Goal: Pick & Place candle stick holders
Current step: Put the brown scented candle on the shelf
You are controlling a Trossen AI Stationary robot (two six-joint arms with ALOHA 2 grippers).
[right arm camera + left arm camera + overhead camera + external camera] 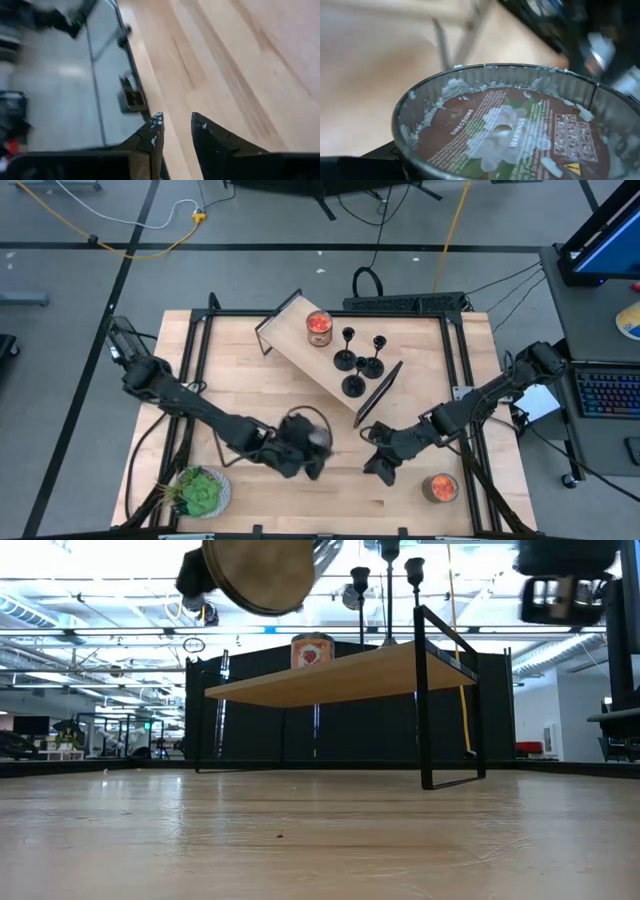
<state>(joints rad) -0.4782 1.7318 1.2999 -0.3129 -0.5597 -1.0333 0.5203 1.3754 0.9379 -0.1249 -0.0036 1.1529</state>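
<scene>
oddly, step in hand: the left gripper is clamped on a grey jar, lifted off the table — not on a holder; all three candle stick holders stand on the raised shelf, beside a jar with an orange-red top.
right gripper: hovers near the table's front, fingers a little apart, holding nothing.
next move: judged, the jar needs setting down, likely on the shelf, clear of the thin-stemmed holders.
left wrist view only: the label inside the jar's rim, with printed warnings.
low view only: the jar hangs above shelf height.
high view only: a second orange-topped jar and a green plant.
</scene>
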